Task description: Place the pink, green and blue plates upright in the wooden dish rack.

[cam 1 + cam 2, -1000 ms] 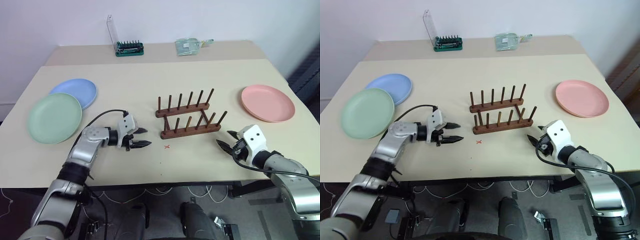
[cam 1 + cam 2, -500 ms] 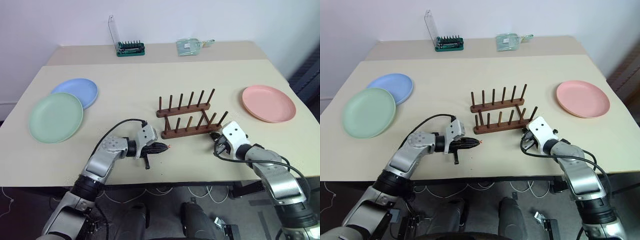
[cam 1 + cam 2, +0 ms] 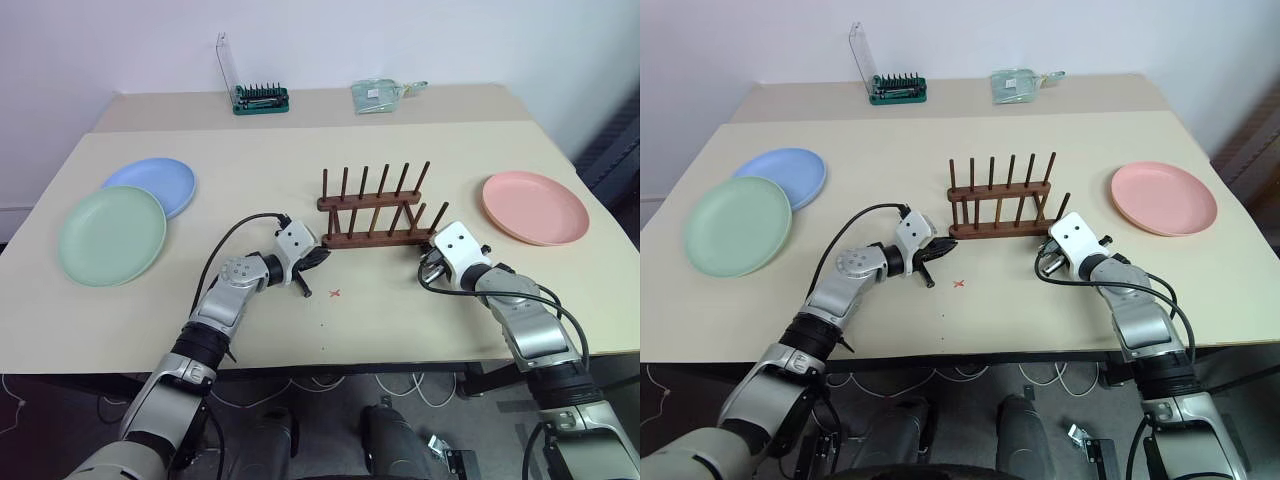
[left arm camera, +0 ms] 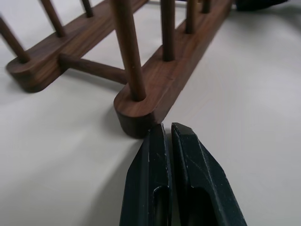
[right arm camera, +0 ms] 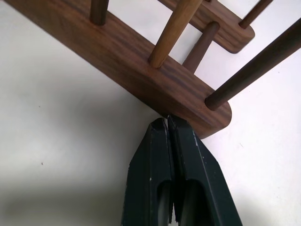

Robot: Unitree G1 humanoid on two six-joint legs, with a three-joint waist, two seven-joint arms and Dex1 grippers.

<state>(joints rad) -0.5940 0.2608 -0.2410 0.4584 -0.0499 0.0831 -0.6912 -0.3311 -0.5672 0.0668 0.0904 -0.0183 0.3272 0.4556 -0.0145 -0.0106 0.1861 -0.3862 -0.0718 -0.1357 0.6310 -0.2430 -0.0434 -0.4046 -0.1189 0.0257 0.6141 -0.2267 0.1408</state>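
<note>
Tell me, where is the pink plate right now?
In the head views, the pink plate lies flat on the table's right side, beyond the right gripper and to the right of the wooden dish rack.

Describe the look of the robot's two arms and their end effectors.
Both arms are silver-grey metal with black joints. Each wrist carries a white block, and a black cable loops over each forearm. The left end effector and right end effector each have two black, tapered fingers.

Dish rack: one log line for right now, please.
rack: pushed, both ends | left hand: shut, touching | right hand: shut, touching | plates: flat
</note>
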